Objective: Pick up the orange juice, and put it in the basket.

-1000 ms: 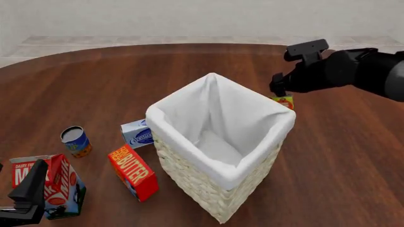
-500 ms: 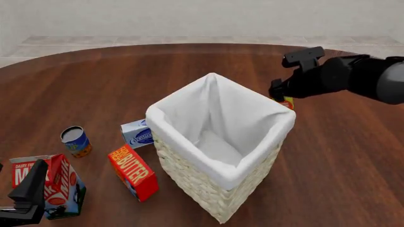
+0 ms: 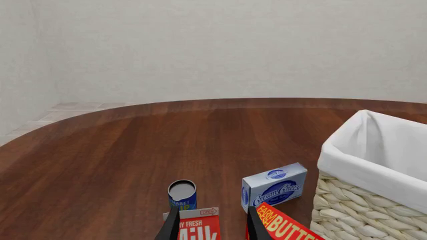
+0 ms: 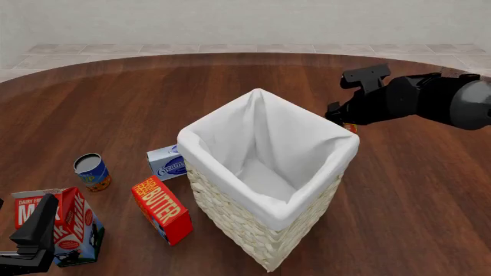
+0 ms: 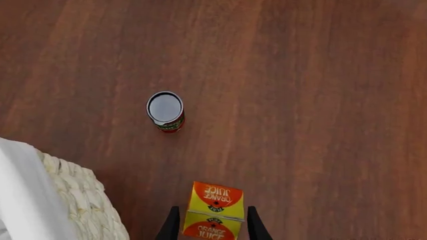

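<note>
Straddling the orange juice (image 5: pixel 213 210), right gripper (image 5: pixel 211 227), spread wide, beside the basket (image 5: pixel 80 200).

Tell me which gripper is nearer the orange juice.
Right. The right gripper hangs directly over the orange juice, jaws open on either side of it, behind the basket. The left gripper sits at the near left corner by the milk carton, across the basket.

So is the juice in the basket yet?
No. The juice stands on the table outside the basket, between the open right claw's fingers.
</note>
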Available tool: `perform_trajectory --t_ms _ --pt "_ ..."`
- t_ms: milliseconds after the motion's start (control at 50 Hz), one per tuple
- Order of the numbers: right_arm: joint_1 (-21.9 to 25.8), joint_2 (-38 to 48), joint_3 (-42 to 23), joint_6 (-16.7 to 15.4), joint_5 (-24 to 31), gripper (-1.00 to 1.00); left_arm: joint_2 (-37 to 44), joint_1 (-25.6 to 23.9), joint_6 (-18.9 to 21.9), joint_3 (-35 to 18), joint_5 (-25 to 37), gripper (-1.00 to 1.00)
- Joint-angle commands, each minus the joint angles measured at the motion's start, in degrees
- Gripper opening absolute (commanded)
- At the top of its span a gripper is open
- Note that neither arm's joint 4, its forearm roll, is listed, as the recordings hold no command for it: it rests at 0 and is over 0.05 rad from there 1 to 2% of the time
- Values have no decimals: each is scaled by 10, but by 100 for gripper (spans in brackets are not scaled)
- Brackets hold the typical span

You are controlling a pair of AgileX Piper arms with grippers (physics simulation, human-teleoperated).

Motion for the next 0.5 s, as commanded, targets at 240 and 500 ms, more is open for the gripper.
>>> perform_trajectory --t_ms 240,500 --pt "-4 9 13 4 -10 100 0 0 0 0 0 100" --pt "-3 17 21 8 -19 100 0 0 0 0 0 100"
